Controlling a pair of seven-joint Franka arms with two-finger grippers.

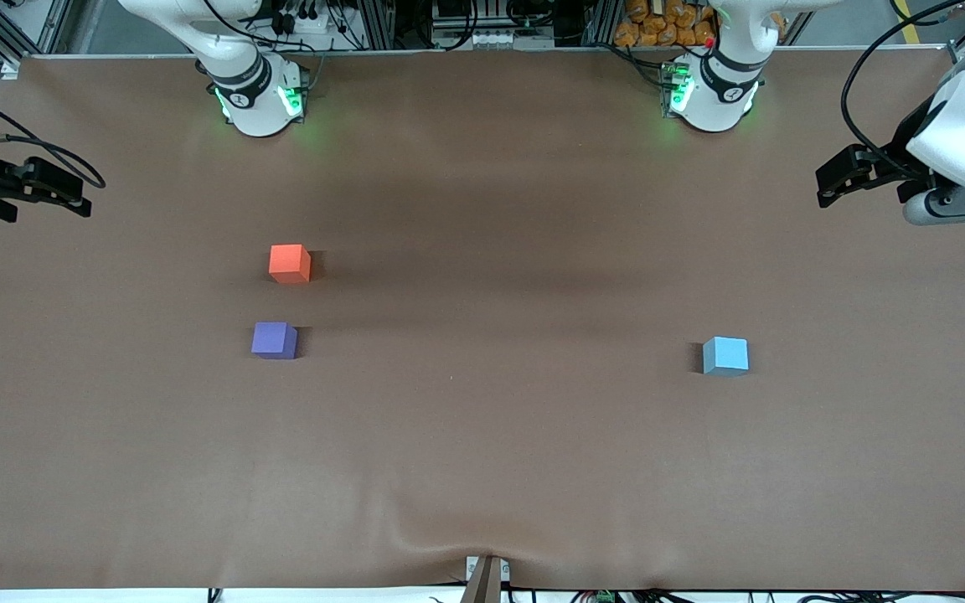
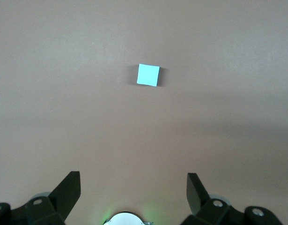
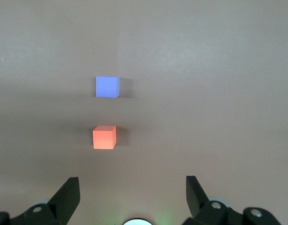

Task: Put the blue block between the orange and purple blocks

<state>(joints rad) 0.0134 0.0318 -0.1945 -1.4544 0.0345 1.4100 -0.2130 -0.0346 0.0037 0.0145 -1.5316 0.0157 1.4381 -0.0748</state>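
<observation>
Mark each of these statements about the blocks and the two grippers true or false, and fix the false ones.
1. The blue block sits between the orange block and the purple block. False: it lies alone toward the left arm's end of the table.
2. The purple block is nearer to the front camera than the orange block. True.
3. The left gripper holds the blue block. False: its fingers are open and empty.
4. The right gripper is open and holds nothing. True.
5. The orange and purple blocks touch. False: bare table shows between them.
</observation>
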